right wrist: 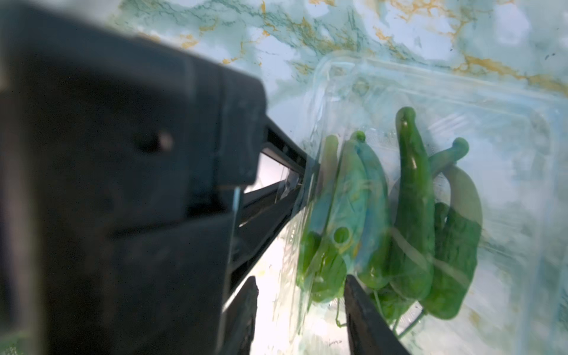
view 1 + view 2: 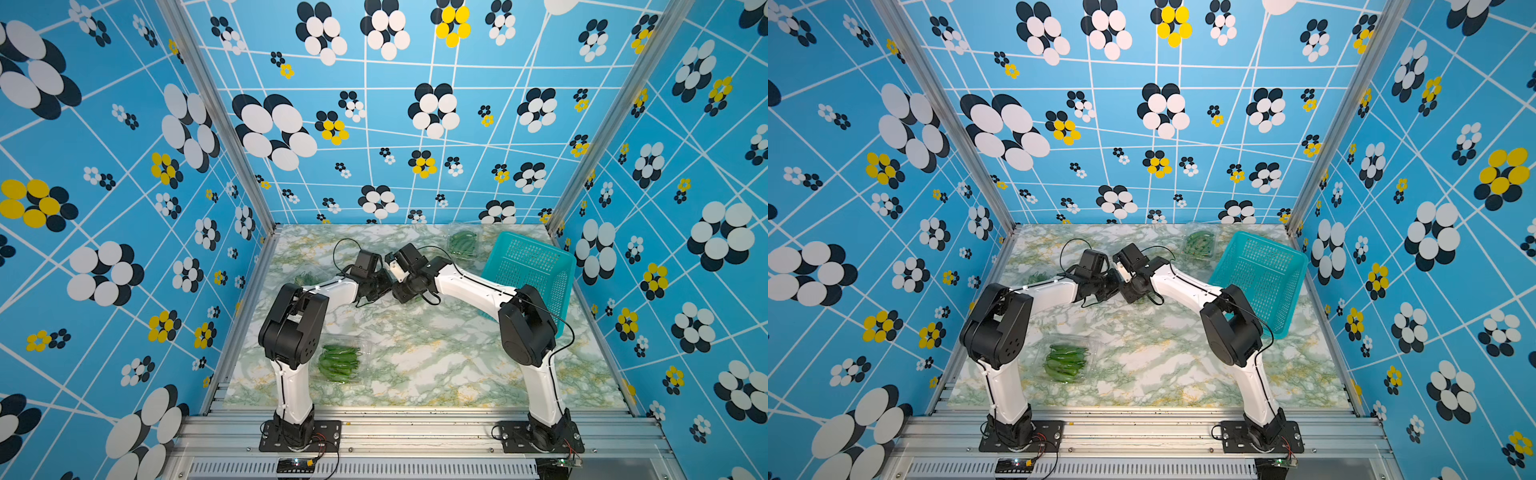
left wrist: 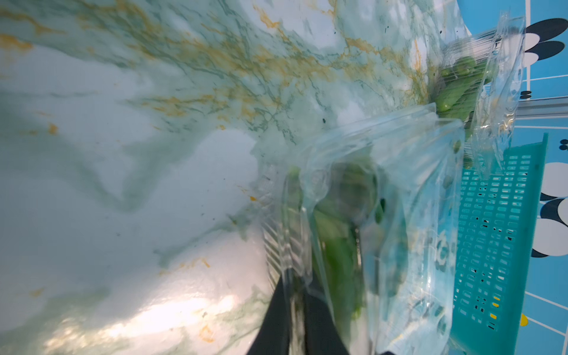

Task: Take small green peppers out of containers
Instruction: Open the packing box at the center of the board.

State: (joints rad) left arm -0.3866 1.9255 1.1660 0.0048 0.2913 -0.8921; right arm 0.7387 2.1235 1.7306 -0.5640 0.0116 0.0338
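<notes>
- My left claw (image 3: 295, 289) is closed on the rim of a clear plastic box (image 3: 415, 184). The thin plastic is pinched flat between the two dark fingers.
- My right claw (image 1: 301, 279) has its fingers apart, set at one end of the same box, with the end of the box lying between them. I cannot tell whether either finger presses on the plastic.
- In both top views the two claws meet nose to nose over the middle of the table (image 2: 436, 361). They hide most of the box beneath them.
- The peppers (image 1: 412, 215) are inside this box: several glossy green ones, packed side by side and seen through the clear wall. I cannot tell whether the lid is latched.
- A near box (image 2: 363, 347) sits at the front of the table, just beside my left arm's lower section and well apart from both claws. It holds a heap of peppers (image 2: 338, 363).
- A far box (image 3: 504, 76) stands near the back edge, just beside the teal basket (image 2: 532, 270). More peppers (image 3: 455, 89) show through its wall.
- The basket is at the far right of the table, upright, with its open side facing up.
</notes>
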